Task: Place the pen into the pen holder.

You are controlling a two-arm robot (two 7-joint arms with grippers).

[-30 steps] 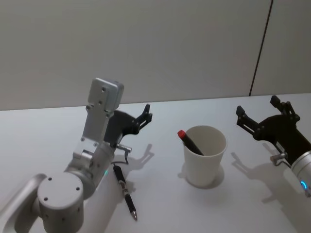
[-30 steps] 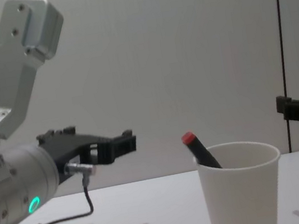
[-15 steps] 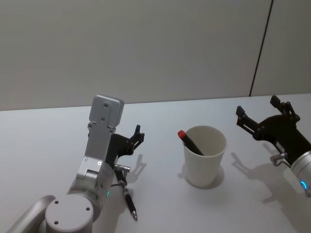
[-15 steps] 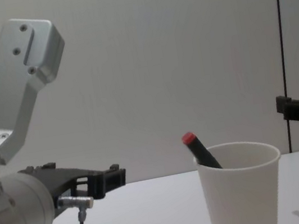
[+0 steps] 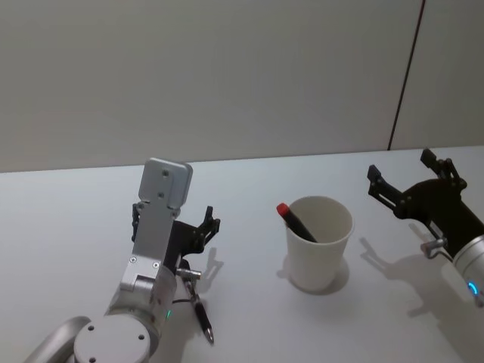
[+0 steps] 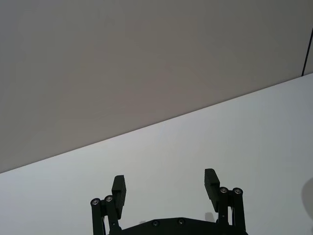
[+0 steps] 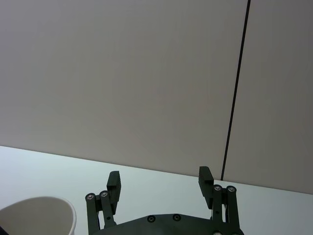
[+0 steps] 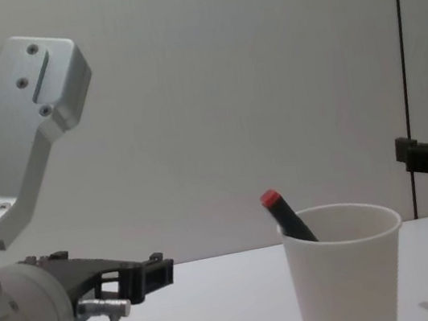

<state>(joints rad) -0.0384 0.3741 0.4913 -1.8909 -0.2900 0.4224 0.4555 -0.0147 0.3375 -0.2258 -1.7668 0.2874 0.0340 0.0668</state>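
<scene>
Left gripper (image 6: 165,182): hanging low over the near left part of the table, jaws spread wide and gripping nothing; fingers pointing away from the robot toward the far edge, with bare table showing between them in the left wrist view.
Black pen (image 5: 200,316): lying flat on the table just beside the left wrist, on its cup side; tip pointing toward the robot, far end running in behind the wrist's cable plug. Not between the fingers; I cannot tell whether it is touching the arm.
Paper cup (image 5: 314,261): standing upright near the middle of the table, between the two grippers and apart from both; plain white, rolled rim, narrowing toward the base.
Red-capped pen (image 8: 284,214): sitting inside the paper cup, leaning against the rim on the robot's left side, red end sticking up above the rim.
Right gripper (image 5: 401,166): hovering over the right side of the table, well apart from the cup; jaws standing wide and holding nothing.
Table (image 5: 76,219): white, carrying soft shadows of both arms and the cup.
Wall (image 5: 227,68): grey, rising behind the far edge; a dark vertical seam (image 5: 406,72) running down it on the right.
</scene>
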